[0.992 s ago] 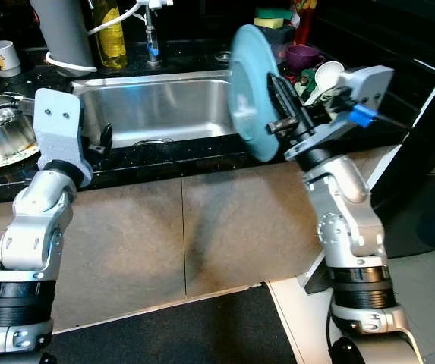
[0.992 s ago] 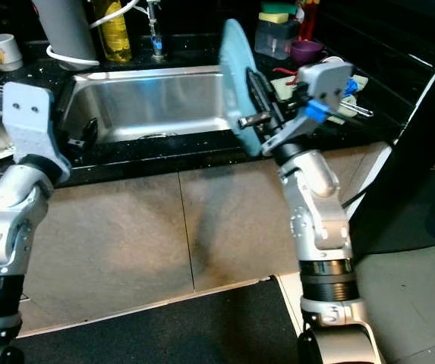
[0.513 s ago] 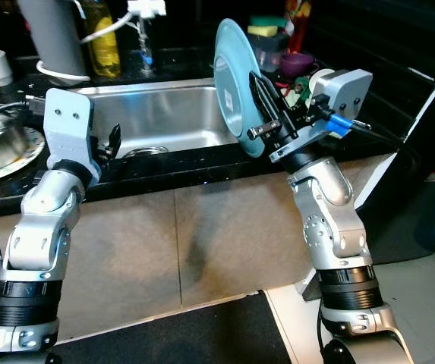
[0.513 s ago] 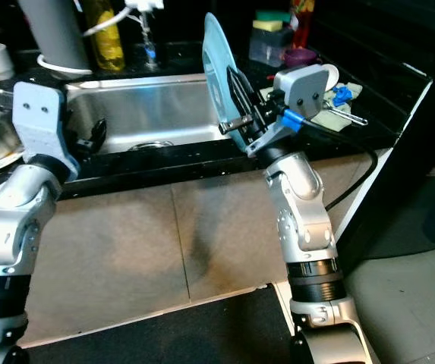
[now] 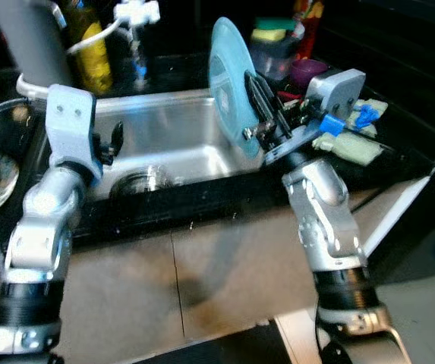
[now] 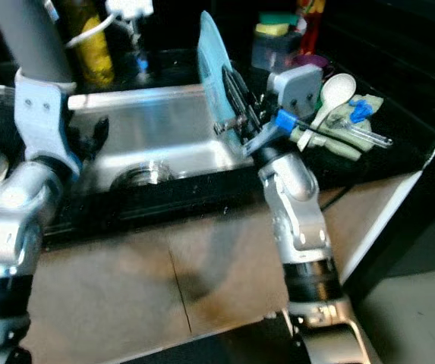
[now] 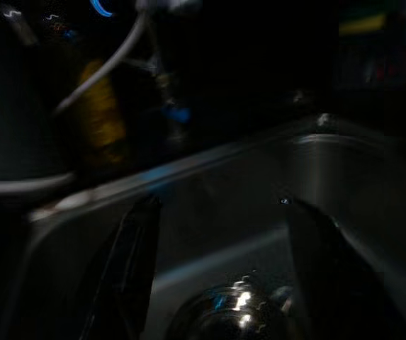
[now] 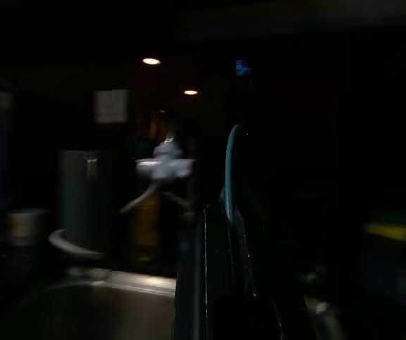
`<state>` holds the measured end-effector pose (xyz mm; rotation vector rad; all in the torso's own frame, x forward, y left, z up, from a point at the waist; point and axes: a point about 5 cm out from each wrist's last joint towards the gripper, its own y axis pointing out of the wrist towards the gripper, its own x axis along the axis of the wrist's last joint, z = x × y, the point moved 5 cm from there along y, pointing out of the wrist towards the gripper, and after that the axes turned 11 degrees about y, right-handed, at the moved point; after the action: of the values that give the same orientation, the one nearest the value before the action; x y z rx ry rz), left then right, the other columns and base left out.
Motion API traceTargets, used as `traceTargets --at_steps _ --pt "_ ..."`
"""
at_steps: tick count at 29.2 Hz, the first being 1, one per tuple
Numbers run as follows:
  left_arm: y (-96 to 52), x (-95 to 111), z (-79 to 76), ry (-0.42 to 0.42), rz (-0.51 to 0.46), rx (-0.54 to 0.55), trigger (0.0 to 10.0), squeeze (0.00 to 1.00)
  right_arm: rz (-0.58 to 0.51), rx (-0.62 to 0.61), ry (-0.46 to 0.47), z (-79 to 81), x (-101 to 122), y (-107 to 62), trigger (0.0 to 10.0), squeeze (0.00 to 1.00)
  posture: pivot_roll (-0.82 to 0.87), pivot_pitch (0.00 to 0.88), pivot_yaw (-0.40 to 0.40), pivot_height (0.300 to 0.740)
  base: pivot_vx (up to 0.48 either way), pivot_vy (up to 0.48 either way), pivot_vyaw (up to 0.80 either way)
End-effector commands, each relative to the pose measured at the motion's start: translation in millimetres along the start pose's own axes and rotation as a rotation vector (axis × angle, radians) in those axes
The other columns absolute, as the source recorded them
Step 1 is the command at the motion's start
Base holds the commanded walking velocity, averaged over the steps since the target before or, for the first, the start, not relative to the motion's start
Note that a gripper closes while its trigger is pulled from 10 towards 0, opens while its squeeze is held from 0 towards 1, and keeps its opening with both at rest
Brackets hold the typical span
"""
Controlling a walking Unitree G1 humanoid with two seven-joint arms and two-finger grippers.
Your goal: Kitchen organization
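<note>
One steel sink [image 5: 164,140] set in the dark counter [image 5: 202,201], drain in the middle. One blue plate [image 5: 228,87] up on edge over the sink's right end, pinched at its rim by the right gripper [image 5: 259,95]. Rigid, glossy, probably slippery and breakable; best held deep on the rim. Left gripper [image 5: 113,140] at the sink's left edge, fingers apart, empty. One white spoon [image 6: 337,89] on the right counter.

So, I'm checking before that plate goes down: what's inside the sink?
The sink holds only its round drain on a bare steel floor. The blue plate, upright in the right gripper, covers the basin's right end, so that corner can't be checked.
</note>
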<state>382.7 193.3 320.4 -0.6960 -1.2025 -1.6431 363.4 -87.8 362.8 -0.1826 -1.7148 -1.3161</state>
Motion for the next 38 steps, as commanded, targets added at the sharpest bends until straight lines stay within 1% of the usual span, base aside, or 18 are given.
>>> traceTargets --at_steps 1,15,19,20,23,24,26,27,28,29,30,33,34,35,36,37,38 --pt "-2.5 -3 5.7 0.011 0.012 0.012 10.0 0.0 -0.025 0.029 0.001 9.3 3 2.8 10.0 0.0 -0.03 0.144 -0.032 0.74 0.42 0.0 0.0" --pt "-2.3 -1 5.5 0.013 0.008 0.009 10.0 0.0 -0.017 0.039 0.001 10.9 2 3.1 10.0 0.0 -0.03 0.144 -0.033 0.74 0.4 0.0 0.0" --pt "-2.2 -4 4.7 0.002 0.033 0.006 10.0 0.0 -0.014 0.041 -0.001 10.8 1 3.3 10.0 0.0 -0.03 0.145 -0.033 0.74 0.154 0.0 0.0" --pt "-2.3 -8 3.1 0.004 0.054 -0.005 10.0 0.0 -0.013 0.042 -0.002 10.9 0 3.3 10.0 0.0 -0.03 0.145 -0.033 0.74 0.0 0.0 0.0" --pt "-4.0 -15 -3.8 0.075 0.075 -0.063 10.0 0.0 0.004 0.057 0.003 13.0 -5 4.7 10.0 0.0 -0.03 0.147 -0.034 0.74 0.0 0.0 0.0" --pt "-4.0 -15 -3.8 0.075 0.075 -0.063 10.0 0.0 0.004 0.057 0.003 13.0 -5 4.7 10.0 0.0 -0.03 0.147 -0.034 0.74 0.0 0.0 0.0" --pt "-4.1 -18 -5.4 0.104 0.091 -0.085 10.0 0.0 0.015 0.069 0.009 14.3 -9 6.2 10.0 0.0 -0.03 0.151 -0.034 0.74 0.0 0.0 0.0" --pt "-4.1 -21 -6.6 0.136 0.107 -0.108 10.0 0.0 0.029 0.081 0.015 15.2 -14 8.0 10.0 0.0 -0.03 0.151 -0.034 0.74 0.0 0.0 0.0" --pt "-4.1 -23 -7.1 0.151 0.111 -0.118 10.0 0.0 0.036 0.085 0.018 15.4 -16 8.6 10.0 0.0 -0.03 0.151 -0.034 0.74 0.0 0.0 0.0" --pt "-4.1 -23 -7.1 0.151 0.111 -0.118 10.0 0.0 0.036 0.085 0.018 15.4 -16 8.6 10.0 0.0 -0.03 0.151 -0.034 0.74 0.0 0.0 0.0" --pt "-5.0 -26 -10.0 0.177 0.126 -0.152 10.0 0.0 0.052 0.094 0.022 15.9 -21 9.6 10.0 0.0 -0.03 0.151 -0.034 0.74 0.0 0.0 0.0" --pt "-10.1 -32 -19.4 0.255 0.152 -0.271 10.0 0.0 0.134 0.136 0.035 19.5 -40 10.9 10.0 0.0 -0.03 0.155 -0.039 0.74 0.0 0.0 0.0" --pt "-12.3 -34 -21.0 0.283 0.165 -0.304 10.0 0.0 0.179 0.156 0.022 21.1 -50 10.2 10.0 0.0 -0.03 0.155 -0.039 0.74 0.0 0.0 0.0" --pt "-12.3 -34 -21.0 0.283 0.165 -0.304 10.0 0.0 0.179 0.156 0.022 21.1 -50 10.2 10.0 0.0 -0.03 0.155 -0.039 0.74 0.0 0.0 0.0" --pt "-17.8 -41 -21.5 0.332 0.199 -0.369 10.0 0.0 0.277 0.186 0.021 22.8 -71 6.6 10.0 0.0 -0.03 0.155 -0.039 0.74 0.0 0.0 0.0" --pt "-17.8 -41 -21.5 0.332 0.199 -0.369 10.0 0.0 0.277 0.186 0.021 22.8 -71 6.6 10.0 0.0 -0.03 0.155 -0.039 0.74 0.0 0.0 0.0" --pt "-20.9 -43 -20.9 0.359 0.216 -0.4 10.0 0.0 0.331 0.199 0.034 23.6 -82 4.1 10.0 0.0 -0.02 0.155 -0.044 0.74 0.0 0.0 0.0"
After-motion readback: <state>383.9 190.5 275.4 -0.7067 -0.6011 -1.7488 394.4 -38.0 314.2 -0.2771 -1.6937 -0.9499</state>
